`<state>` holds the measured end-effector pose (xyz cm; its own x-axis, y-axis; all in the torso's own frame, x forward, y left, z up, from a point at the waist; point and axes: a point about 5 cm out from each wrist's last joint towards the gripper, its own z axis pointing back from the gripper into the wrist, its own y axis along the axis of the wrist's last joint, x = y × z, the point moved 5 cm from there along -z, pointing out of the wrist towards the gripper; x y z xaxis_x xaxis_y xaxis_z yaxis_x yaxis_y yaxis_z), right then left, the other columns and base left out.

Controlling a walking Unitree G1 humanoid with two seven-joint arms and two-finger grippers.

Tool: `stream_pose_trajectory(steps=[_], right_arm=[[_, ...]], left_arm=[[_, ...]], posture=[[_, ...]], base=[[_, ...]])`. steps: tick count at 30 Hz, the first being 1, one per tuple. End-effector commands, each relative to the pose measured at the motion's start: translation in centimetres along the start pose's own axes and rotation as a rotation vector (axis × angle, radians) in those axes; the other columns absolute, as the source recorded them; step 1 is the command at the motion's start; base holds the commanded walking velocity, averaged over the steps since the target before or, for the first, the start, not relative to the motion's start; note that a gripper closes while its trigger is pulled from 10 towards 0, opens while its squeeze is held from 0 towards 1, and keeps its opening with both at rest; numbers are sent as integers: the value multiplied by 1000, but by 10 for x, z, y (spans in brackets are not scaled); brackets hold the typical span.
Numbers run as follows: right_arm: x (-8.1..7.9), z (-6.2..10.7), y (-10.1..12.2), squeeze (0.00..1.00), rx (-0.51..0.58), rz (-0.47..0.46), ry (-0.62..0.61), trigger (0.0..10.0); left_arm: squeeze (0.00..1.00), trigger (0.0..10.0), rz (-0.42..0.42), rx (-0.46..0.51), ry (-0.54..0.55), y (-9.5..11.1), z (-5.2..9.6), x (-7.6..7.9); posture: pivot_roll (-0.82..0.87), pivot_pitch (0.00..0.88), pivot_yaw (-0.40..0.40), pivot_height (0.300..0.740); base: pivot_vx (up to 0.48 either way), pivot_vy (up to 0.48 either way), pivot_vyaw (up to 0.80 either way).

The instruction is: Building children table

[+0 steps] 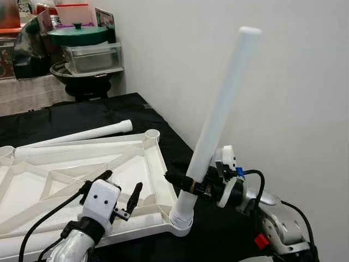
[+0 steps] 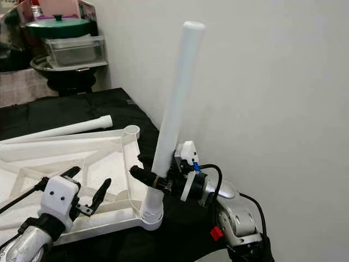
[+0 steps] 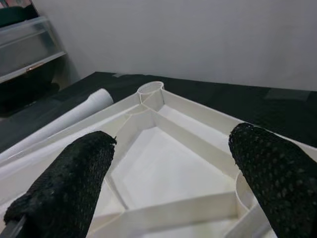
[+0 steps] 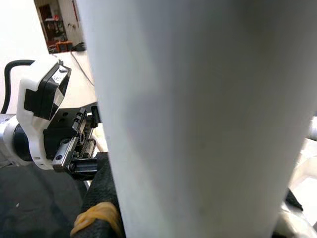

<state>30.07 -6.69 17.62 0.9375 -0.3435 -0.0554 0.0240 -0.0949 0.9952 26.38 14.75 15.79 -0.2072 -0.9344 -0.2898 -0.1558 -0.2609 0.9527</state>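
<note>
At the lower centre of the left eye view the right gripper [image 1: 182, 183] is pinched around a white leg [image 1: 218, 112], low on its shaft, just above the ribbed end that sits in the near corner socket [image 1: 180, 224] of the tabletop [image 1: 65, 180]. The leg rises toward the upper right of the frame with a lean, so I judge it is not yet square in the socket; the low grip looks chosen to steer or turn that end home. The tabletop lies upside down on the black cloth [image 1: 109, 112], ribs up, which leaves the sockets open for the legs. At the lower left the left gripper [image 1: 121, 188] hovers over the ribs with its fingers spread, holding nothing, perhaps ready to steady the frame. A second leg [image 1: 82, 134] lies along the tabletop's far edge, left of centre. Pots and containers [image 1: 82, 41] are stacked at the upper left
</note>
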Motion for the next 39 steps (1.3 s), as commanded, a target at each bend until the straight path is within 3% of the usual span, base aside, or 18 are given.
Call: stream_pose_trajectory(steps=[1,4,7,22,30,36,39], right_arm=[[-13,-4,-42,0,-128,-116,57,10000],[-15,-4,-43,0,-148,-99,95,10000],[-19,-6,-44,0,-168,-92,141,10000],[-19,-17,-42,0,-164,-84,210,10000],[-27,-18,-48,0,-169,-104,250,10000],[-27,-19,-48,0,-170,-102,255,10000],[-21,-22,-50,0,-171,-83,193,10000]], left_arm=[[0,10000,-12,-20,4,-7,3,-2],[0,10000,-75,-57,-15,-20,12,-1],[0,10000,-67,-79,-14,-26,18,-3],[0,10000,-7,-53,-8,-22,14,2],[0,10000,-1,-50,3,-21,17,1],[0,10000,0,-52,3,-22,17,1],[0,10000,2,-52,2,-22,17,1]], posture=[[113,0,-48,740],[117,0,-52,740],[120,0,-53,740],[130,0,-65,740],[152,0,-79,740],[153,0,-80,740],[145,0,-76,740]], base=[[0,0,0],[0,0,0],[0,0,0],[0,0,0],[0,0,0],[0,0,0],[0,0,0]])
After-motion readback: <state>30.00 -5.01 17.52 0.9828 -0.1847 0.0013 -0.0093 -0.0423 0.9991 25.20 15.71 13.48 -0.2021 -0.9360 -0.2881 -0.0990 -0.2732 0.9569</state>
